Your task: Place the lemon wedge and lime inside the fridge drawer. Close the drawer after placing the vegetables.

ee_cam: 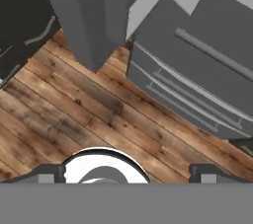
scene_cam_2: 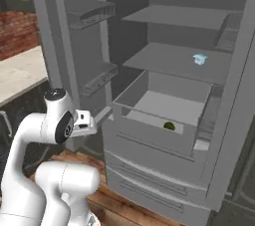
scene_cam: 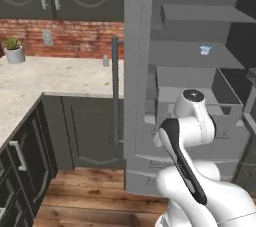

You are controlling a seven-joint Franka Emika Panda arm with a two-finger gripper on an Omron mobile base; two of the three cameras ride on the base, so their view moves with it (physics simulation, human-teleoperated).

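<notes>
Currently: claw, hand view, fingers spread wide, grasping nothing, pointing down at the wooden floor before the fridge.

Fridge drawer: pulled out, open. Contents: lime, resting just behind the front panel, right of middle. Lemon wedge: cannot tell whether it lies inside; too small to make out.

Shelf above the drawer: one small pale blue item.

Step judged in hand: closing the drawer. Advice: confirm the wedge first, then press squarely on the front panel's middle and push straight in, so the bin does not skew.
</notes>
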